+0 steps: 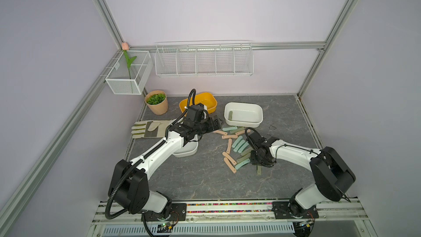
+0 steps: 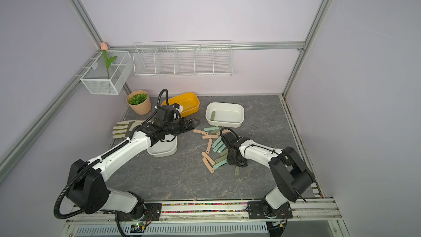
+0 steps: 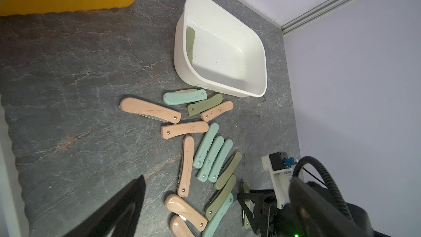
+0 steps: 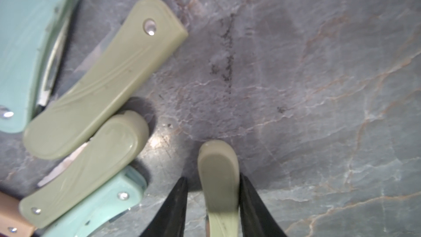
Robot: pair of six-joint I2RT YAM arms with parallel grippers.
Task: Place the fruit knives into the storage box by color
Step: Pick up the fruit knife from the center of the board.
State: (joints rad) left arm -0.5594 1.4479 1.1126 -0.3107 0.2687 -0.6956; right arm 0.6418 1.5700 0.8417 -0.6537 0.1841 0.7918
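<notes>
Fruit knives (image 3: pixel 205 147) are curved, round-ended bars: peach, mint, olive.

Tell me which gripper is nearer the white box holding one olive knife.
Left. The left gripper hovers just beside the white box, at its near corner on the yellow box side. The right gripper sits farther off, past the knife pile, jaws straddling a lone olive knife.
</notes>
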